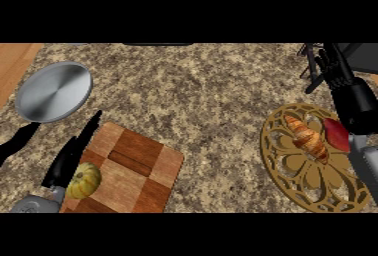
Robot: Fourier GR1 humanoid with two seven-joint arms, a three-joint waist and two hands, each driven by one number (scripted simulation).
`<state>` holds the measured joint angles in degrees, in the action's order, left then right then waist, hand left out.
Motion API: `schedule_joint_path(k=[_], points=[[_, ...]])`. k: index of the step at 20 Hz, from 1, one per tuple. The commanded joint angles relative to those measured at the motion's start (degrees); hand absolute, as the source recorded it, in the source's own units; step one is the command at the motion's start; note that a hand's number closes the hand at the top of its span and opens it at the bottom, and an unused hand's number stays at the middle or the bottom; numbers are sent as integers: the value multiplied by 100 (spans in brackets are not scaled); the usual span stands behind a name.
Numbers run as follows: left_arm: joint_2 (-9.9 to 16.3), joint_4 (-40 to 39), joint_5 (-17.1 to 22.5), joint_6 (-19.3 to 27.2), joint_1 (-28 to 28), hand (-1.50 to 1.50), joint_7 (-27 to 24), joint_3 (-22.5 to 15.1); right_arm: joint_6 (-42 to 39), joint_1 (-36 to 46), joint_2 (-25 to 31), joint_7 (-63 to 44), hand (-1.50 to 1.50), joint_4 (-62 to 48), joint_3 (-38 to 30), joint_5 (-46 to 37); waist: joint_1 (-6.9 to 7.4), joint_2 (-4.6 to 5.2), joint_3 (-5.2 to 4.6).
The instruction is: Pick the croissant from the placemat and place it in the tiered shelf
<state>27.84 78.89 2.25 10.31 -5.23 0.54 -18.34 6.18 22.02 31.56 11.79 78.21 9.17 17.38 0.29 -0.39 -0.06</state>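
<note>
Speckled stone counter [207, 95], seen from above.

Croissant [308, 138] lies on the round, cut-out golden placemat [295, 175] at the right side, in the mat's upper part, long axis slanting down toward the right. Nothing is touching it. Just beside it to the right, a red object [337, 134] sits on the mat edge; partly hidden by the arm, so what it is, possibly a fruit, can't be made out.

Right hand [334, 67] is up past the mat toward the far right corner, fingers straight and spread, holding nothing. Its grey forearm runs down along the mat's right edge. Behind the hand, dark wire bars of the tiered shelf [314, 75] show at the corner; most of it is out of view.

Left hand [70, 155] is low at the left, fingers straight and close together, lying over the left edge of a checkered wooden cutting board [136, 170]. A small yellow-green squash [83, 181] sits on the board, beside those fingers.

A round grey metal pan [53, 91] rests at the upper left, close to the left hand's fingertips.
</note>
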Motion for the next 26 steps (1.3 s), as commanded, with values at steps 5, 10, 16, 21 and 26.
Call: schedule_joint_path(k=[5,10,16,21,26], points=[[142,142,1017,-95,134,0,169,1367,-104,203,-609,-75,150,115,411,-315,113,35,6],[-65,-14,1319,-185,533,0,159,1391,2613,-431,-106,-517,150,-539,-7,-2109,-5,4,-13],[-53,-259,1339,-482,319,0,219,1652,2890,-1500,-1117,-1186,-150,903,1288,-2881,-79,20,1],[-123,-84,1424,-478,600,0,114,1662,2775,-1393,156,-3147,-150,1444,1374,-4291,-138,-26,-25],[-90,5,1358,-466,724,0,81,1679,1494,-1283,972,-4854,-150,1984,1510,-4914,-104,-28,-27]])
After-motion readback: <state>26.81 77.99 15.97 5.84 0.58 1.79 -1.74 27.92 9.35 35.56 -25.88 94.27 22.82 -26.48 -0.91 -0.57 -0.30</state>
